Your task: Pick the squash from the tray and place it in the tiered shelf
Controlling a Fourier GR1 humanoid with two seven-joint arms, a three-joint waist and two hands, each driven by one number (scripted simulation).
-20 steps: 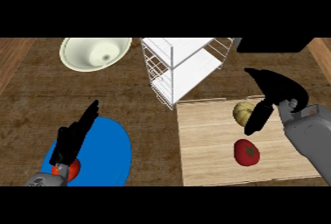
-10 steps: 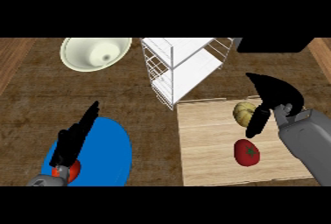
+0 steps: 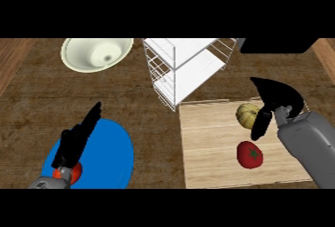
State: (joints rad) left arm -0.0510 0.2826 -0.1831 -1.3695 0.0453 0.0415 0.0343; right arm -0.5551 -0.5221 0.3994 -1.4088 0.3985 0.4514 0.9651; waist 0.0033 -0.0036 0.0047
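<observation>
A pale yellow, ribbed squash (image 3: pixel 248 115) sits near the middle of the upper edge of a light wooden tray (image 3: pixel 209 150), at about two o'clock from the picture's middle, with a red tomato (image 3: pixel 249 154) lying apart from it at six o'clock on the same tray. The tray rests on a dark brown wood-grain counter (image 3: pixel 144 124), whose lighter plank edges show at the far left and far right. The robot's right hand (image 3: pixel 274 99) hangs just to the squash's three o'clock side, thumb and fingers spread fairly wide with one dark finger reaching down along the squash's right edge; whether it touches the squash cannot be told, and it holds nothing. At eleven o'clock from the squash stands a white wire tiered shelf (image 3: pixel 186 66), tilted in the steep downward view, close to the tray's upper left corner. Farther out at ten o'clock lies a cream bowl (image 3: pixel 96 54). At eight o'clock the left hand (image 3: pixel 78 139), fingers straight, shows over a blue plate (image 3: pixel 111 155).
</observation>
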